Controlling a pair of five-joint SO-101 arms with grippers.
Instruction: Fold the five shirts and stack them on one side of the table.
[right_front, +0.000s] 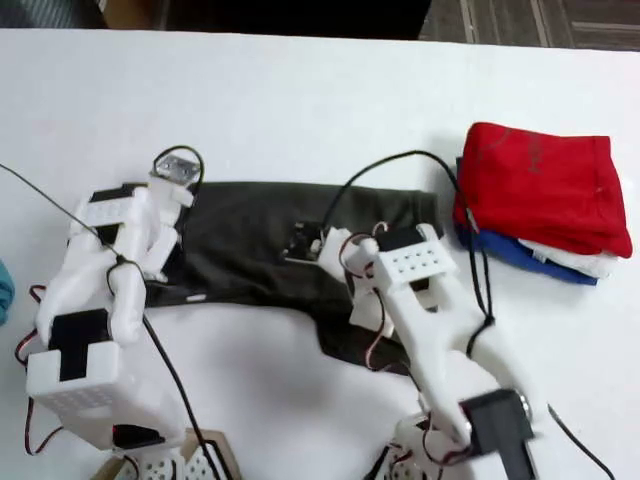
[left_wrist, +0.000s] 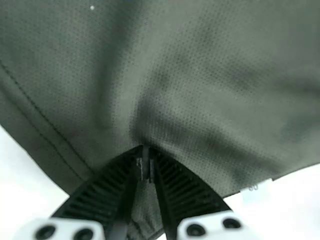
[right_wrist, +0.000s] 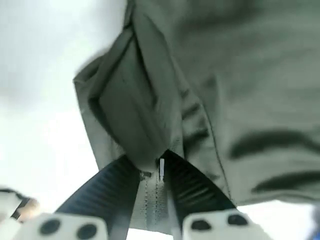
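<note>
A dark olive shirt (right_front: 260, 240) lies spread across the middle of the white table (right_front: 300, 100). My left gripper (left_wrist: 145, 162) is shut on the shirt's cloth (left_wrist: 190, 90) near its left end; in the high view the left arm (right_front: 120, 250) stands over that end. At the shirt's right part my right gripper (right_wrist: 159, 170) is shut on a bunched fold of the shirt (right_wrist: 150, 115), under the right arm (right_front: 410, 270). At the table's right side lies a stack of folded shirts, the red shirt (right_front: 540, 185) on top, white and blue shirts (right_front: 520, 250) below.
Black cables (right_front: 390, 165) cross the shirt and the table near the right arm. A teal bit of cloth (right_front: 4, 290) shows at the left edge. The arm bases (right_front: 90, 400) stand at the front edge. Bare table stretches behind the shirt.
</note>
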